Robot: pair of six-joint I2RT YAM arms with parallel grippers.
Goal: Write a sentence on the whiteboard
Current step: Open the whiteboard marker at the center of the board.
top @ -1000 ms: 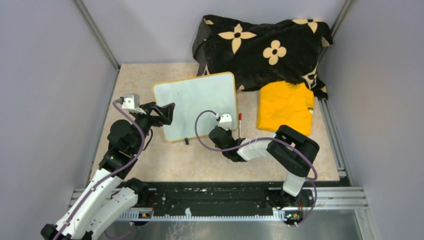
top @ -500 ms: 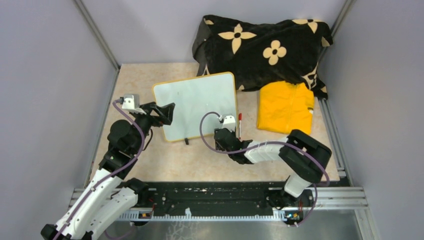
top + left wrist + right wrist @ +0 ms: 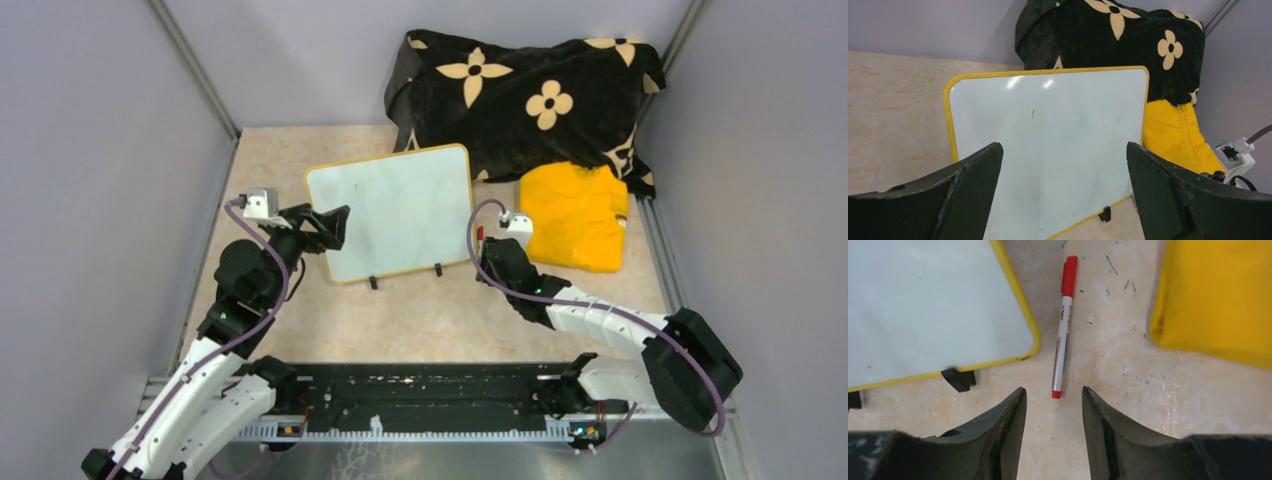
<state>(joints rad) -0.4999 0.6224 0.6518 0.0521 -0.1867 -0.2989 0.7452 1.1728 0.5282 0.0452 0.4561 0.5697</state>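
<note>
Your board (image 3: 395,210) sits mid-surface w/ its face up toward the top cam. Its long axis runs left-right, w/ the right end a bit farther from the arm bases. The face is glossy white w/ one tiny dark fleck in the L wrist view. Both black feet (image 3: 372,283) are on the near long edge.

The marker (image 3: 1063,330) lies flat on the surface (image 3: 420,320), just right of the board's near-right corner and not touching the frame. Its long axis runs near-far, roughly square to the board's, w/ the red cap pointing away from you.

Your R tool (image 3: 1053,390) hangs over the marker's near end. Its jaws are part open, one each side of the tip, w/ nothing gripped.

Your L tool (image 3: 1063,150) is high above the surface, spread wide and holding nothing. Its cam sees most of the board between the fingers (image 3: 973,170). It doesn't touch the frame.

A folded yellow cloth (image 3: 572,212) lies just right of the marker. A black flowered blanket (image 3: 520,85) is bunched at the back, against the board's far-right corner.
</note>
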